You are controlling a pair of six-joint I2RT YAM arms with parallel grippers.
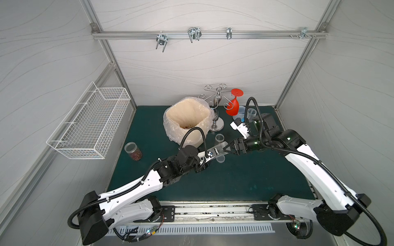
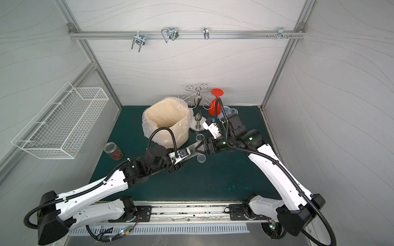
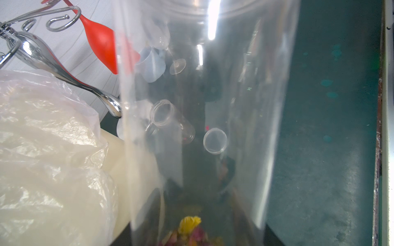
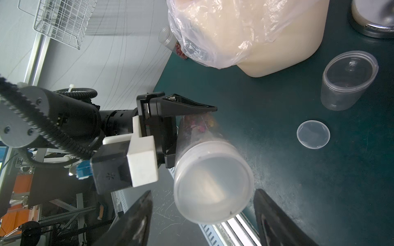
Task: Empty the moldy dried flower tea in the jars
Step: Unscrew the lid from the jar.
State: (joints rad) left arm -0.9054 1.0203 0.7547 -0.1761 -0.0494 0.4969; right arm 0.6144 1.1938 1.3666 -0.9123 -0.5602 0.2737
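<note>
Bench, green-matted (image 1: 234,181). Carries: lined bin (image 1: 170,127) and chrome stand (image 1: 217,126) toward back edge; jar of dried flower bits (image 1: 133,151) near left edge; empty open jar (image 4: 347,81) and loose lid (image 4: 313,134) mid-bench.

The tall jar (image 4: 198,138) is clear and narrow. It lies roughly on its side above the counter (image 1: 234,181), and the left hand (image 1: 215,151) is clamped round its base end. Its translucent lid (image 4: 213,183) is on and sits between the spread fingers of the right hand (image 4: 203,191), with a gap on each side. Reddish, pink and yellow dried flower tea (image 3: 189,229) is gathered at the base end.

The wide short jar (image 1: 219,138) stands upright and open near the lined bin (image 1: 170,125) and looks empty. Its loose lid (image 4: 313,134) lies flat on the counter close by.

A third jar (image 1: 133,150), partly filled with reddish tea, stands well apart near the counter's left edge.

More reddish bits (image 1: 187,126) lie at the bottom of the bin.
</note>
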